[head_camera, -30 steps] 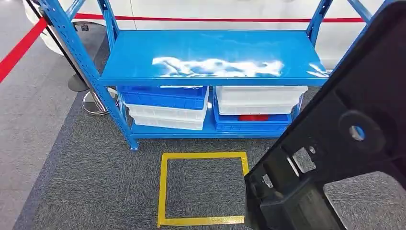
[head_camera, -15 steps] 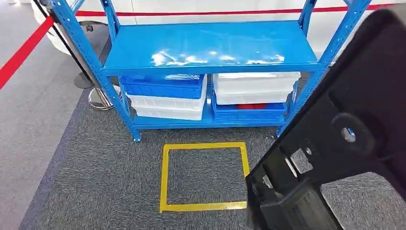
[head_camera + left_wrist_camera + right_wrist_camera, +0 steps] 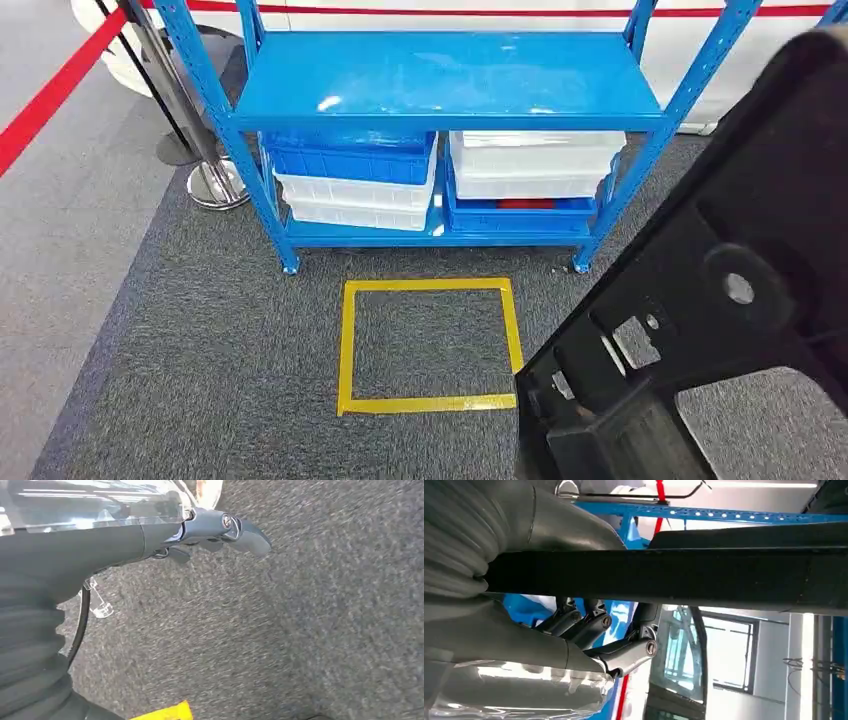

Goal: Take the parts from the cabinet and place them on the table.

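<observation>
The black part (image 3: 700,300), a stiff, ribbed moulded panel with holes, looks light but bulky at four o'clock, held off the floor. The right hand (image 3: 589,630) grasps its edge, fingers (image 3: 624,655) wrapped under. The left hand (image 3: 210,527) hangs released above carpet. The blue rack (image 3: 450,90) stands at twelve o'clock.

Right hand (image 3: 589,630) grips the black part (image 3: 720,300) — raised at four o'clock in the head view. Left hand (image 3: 220,527) hangs empty, fingers loosely extended.
</observation>
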You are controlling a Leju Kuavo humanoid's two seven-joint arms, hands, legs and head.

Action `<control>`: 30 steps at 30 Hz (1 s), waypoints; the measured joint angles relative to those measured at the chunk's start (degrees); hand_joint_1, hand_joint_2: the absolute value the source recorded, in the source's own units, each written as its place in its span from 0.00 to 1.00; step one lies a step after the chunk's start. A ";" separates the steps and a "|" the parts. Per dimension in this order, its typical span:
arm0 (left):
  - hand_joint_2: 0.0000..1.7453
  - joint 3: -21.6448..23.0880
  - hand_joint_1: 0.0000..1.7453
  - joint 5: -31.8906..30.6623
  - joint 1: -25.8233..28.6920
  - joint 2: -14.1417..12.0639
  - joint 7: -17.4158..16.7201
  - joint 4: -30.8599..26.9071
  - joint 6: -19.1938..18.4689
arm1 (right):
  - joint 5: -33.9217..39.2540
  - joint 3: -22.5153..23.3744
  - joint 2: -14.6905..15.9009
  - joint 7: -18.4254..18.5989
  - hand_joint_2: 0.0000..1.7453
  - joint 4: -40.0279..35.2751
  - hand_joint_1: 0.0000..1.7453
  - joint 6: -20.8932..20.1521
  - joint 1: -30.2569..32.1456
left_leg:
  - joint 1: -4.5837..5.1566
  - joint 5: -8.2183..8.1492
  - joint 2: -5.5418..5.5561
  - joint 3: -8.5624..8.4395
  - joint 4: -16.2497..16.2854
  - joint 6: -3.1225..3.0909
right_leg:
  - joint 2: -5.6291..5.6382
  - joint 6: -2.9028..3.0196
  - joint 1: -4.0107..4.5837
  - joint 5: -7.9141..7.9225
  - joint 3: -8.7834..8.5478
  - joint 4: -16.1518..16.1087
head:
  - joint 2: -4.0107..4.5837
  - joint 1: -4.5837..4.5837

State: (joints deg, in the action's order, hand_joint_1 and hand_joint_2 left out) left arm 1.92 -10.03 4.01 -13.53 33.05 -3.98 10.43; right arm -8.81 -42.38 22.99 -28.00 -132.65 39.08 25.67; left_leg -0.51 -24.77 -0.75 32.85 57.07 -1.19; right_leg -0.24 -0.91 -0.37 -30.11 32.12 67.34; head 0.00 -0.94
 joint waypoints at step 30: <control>1.00 2.54 0.00 1.27 -0.36 -0.04 0.17 0.17 -0.28 | 0.85 0.33 -0.24 0.57 1.00 0.02 1.00 0.00 0.59 | -0.19 -0.29 0.00 0.09 0.28 0.31 | 0.00 0.39 -0.08 -1.80 1.32 2.05 | 0.00 0.15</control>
State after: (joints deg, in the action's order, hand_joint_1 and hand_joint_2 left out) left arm 4.46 -8.76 3.66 -13.57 33.22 -3.80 10.14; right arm -7.96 -42.05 22.75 -27.43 -132.63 39.08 26.26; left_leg -0.71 -25.06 -0.74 32.94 57.35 -0.87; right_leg -0.24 -0.51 -0.44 -31.91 33.45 69.39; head 0.00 -0.79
